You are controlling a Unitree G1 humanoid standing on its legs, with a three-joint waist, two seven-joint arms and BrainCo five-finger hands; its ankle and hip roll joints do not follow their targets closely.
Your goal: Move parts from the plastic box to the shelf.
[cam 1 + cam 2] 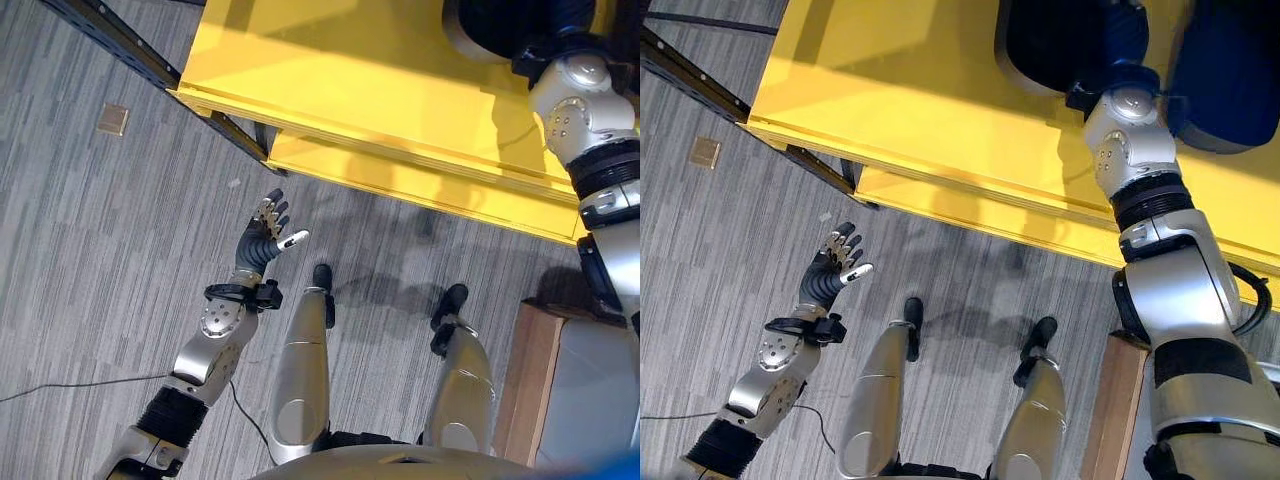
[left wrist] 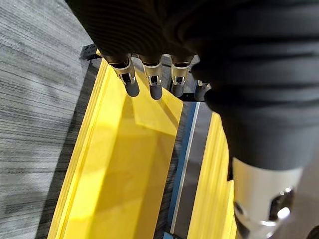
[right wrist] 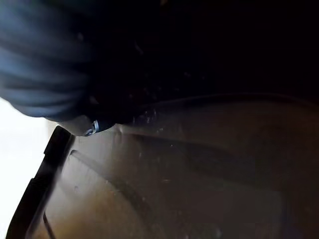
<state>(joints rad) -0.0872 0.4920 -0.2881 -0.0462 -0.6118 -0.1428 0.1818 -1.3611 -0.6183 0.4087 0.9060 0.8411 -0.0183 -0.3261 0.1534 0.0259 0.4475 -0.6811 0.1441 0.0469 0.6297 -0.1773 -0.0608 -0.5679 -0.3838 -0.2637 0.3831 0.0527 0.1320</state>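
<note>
- Right hand (image 1: 1110, 95) reaches over the yellow shelf (image 1: 940, 120) into a dark bin (image 1: 1060, 50); finger state cannot be told.
- Parts are hidden.
- Left hand (image 1: 268, 232) hangs spread and empty below the shelf's front edge.
- Step looks like placing; next, withdraw clear.

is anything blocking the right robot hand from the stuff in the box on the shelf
Cannot tell. The right arm reaches up over the yellow shelf into a dark container, hiding the robot hand inside; no parts are visible. The left robot hand hangs open over the floor.
</note>
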